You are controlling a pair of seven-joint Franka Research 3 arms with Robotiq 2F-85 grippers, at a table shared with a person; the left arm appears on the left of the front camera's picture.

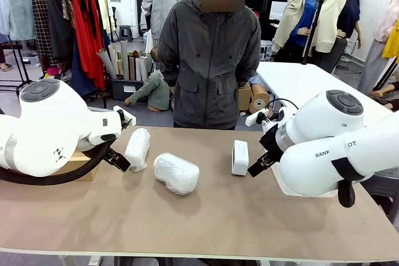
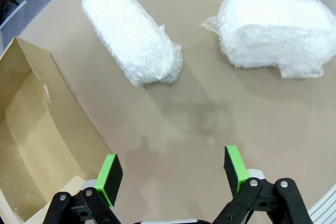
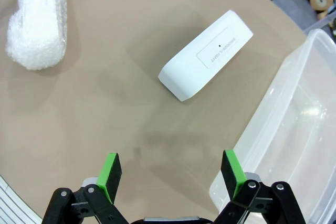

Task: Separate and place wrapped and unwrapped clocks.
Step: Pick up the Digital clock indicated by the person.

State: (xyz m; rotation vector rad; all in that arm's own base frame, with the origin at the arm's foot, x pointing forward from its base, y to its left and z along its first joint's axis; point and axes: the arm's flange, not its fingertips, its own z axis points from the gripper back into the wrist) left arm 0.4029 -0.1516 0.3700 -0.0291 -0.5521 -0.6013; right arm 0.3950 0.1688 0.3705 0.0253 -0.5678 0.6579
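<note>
On the brown bench [image 1: 206, 222] are two long lumps in white bubble wrap, the left wrapped lump [image 1: 137, 149] and the middle wrapped lump [image 1: 176, 173], and one small bare white clock [image 1: 239, 157] with round corners, standing on edge at the right. The left gripper [image 2: 173, 172] hangs wide open and empty near the left wrapped lump, by a brown cardboard box [image 2: 26, 129]. The right gripper [image 3: 170, 170] is open wide too, near that clock and a clear plastic tub [image 3: 299, 124].

A: On the table [image 1: 187, 228], left to right?

B: Box [image 2: 31, 129] at left edge. First wrapped clock [image 1: 137, 149] just right of it. Second wrapped clock [image 1: 176, 173] in the middle, nearer the robot. Bare clock [image 1: 240, 157] right of middle. Tub [image 3: 294, 119] far right.
</note>
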